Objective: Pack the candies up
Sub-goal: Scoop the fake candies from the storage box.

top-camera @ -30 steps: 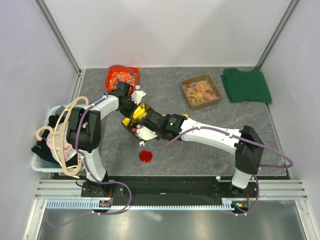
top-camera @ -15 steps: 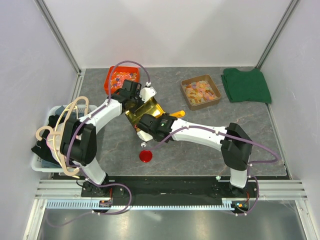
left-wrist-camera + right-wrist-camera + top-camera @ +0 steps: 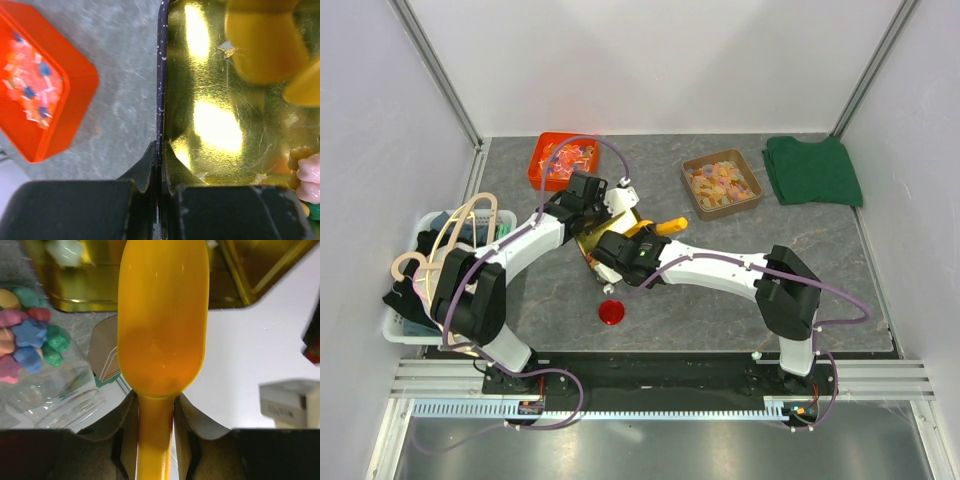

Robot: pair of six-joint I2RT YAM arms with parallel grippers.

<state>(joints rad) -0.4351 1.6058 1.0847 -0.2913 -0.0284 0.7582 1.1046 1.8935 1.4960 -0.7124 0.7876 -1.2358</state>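
On the grey surface [image 3: 720, 290], the left pincer [image 3: 160, 155] clamps the gold tin [image 3: 215, 125] by its rim while the right pincer [image 3: 155, 410] grips the yellow scoop [image 3: 162, 315], best kept level near the candies [image 3: 25, 335] in the glass jar [image 3: 55, 395] at its nine o'clock.

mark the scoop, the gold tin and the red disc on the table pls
scoop [image 3: 162, 325]: right wrist view, middle of its bowl.
gold tin [image 3: 215, 115]: left wrist view, shiny inner face.
red disc [image 3: 612, 312]: top view, its centre.

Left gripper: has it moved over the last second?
Yes. The left gripper has risen, and in the top view it still overlaps the corner of the orange-red tray.
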